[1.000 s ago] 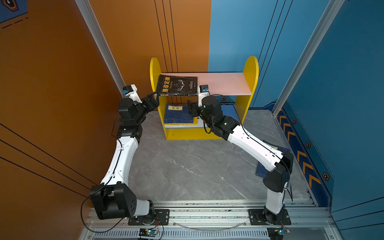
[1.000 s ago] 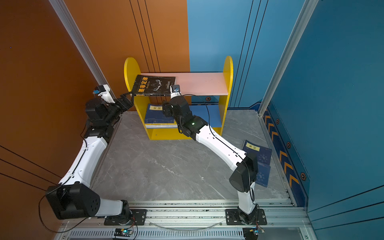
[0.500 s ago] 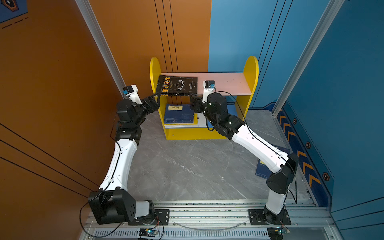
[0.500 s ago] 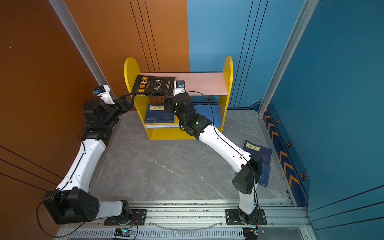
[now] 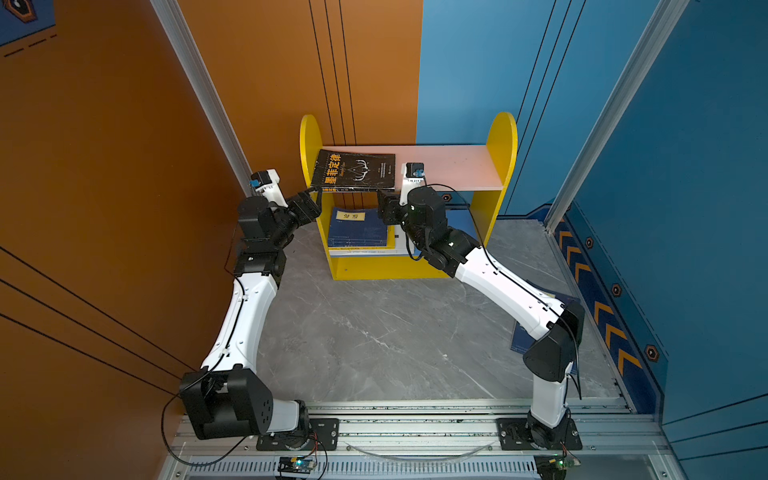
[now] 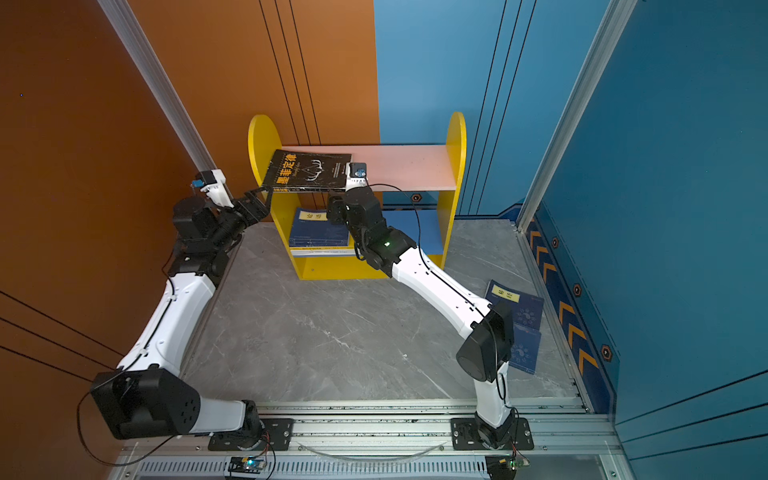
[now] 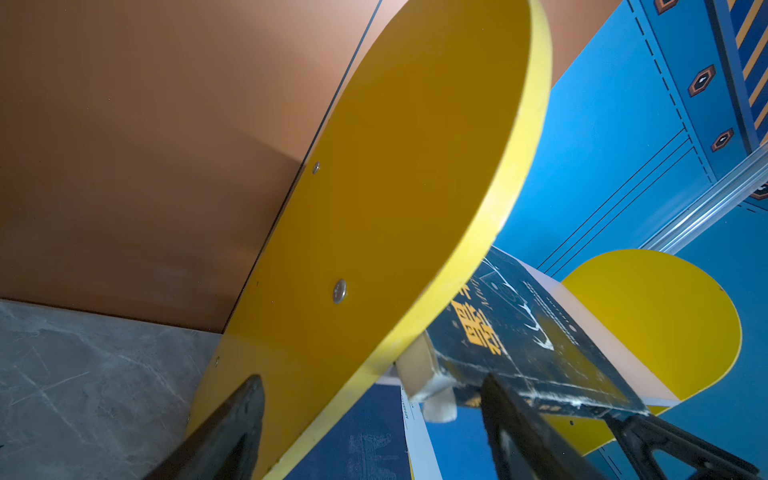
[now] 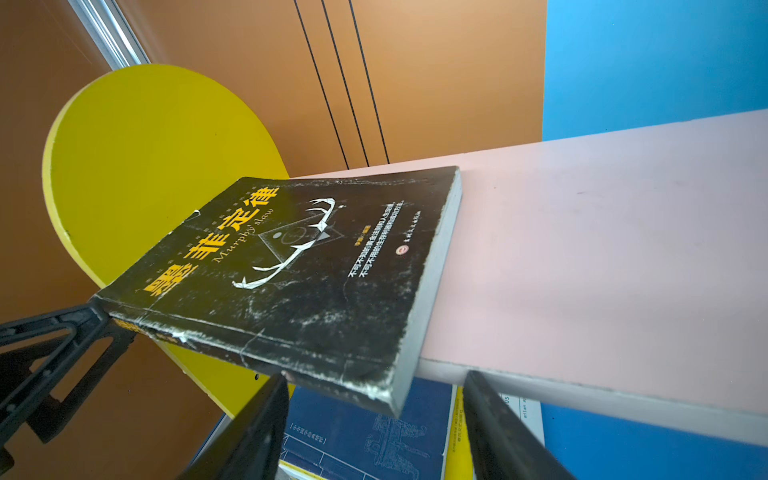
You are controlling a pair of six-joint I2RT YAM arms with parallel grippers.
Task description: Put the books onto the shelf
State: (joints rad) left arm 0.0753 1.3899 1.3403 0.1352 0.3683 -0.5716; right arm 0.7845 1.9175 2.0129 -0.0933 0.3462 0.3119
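Observation:
The shelf (image 5: pixel 453 166) stands against the back wall. A black book (image 5: pixel 353 170) with orange characters lies flat at the left end of its pink upper board, overhanging the front edge in both top views (image 6: pixel 307 170). My left gripper (image 5: pixel 316 200) is open at the book's front left corner and straddles the yellow side panel's edge (image 7: pixel 449 266). One of its fingers (image 8: pixel 54 345) touches that corner. My right gripper (image 8: pixel 376 376) is open just below the book's front right corner. Navy books (image 5: pixel 357 226) lie stacked on the blue lower board.
Two more navy books (image 6: pixel 521 316) lie on the grey floor at the right, partly under my right arm. A yellow book edge (image 8: pixel 457 432) and a white one (image 8: pixel 523 411) show beside the navy stack. Orange and blue walls close in behind and at both sides.
My right gripper has risen slightly near the black book's front right corner, its jaws a little narrower. The left gripper and the book have hardly moved.

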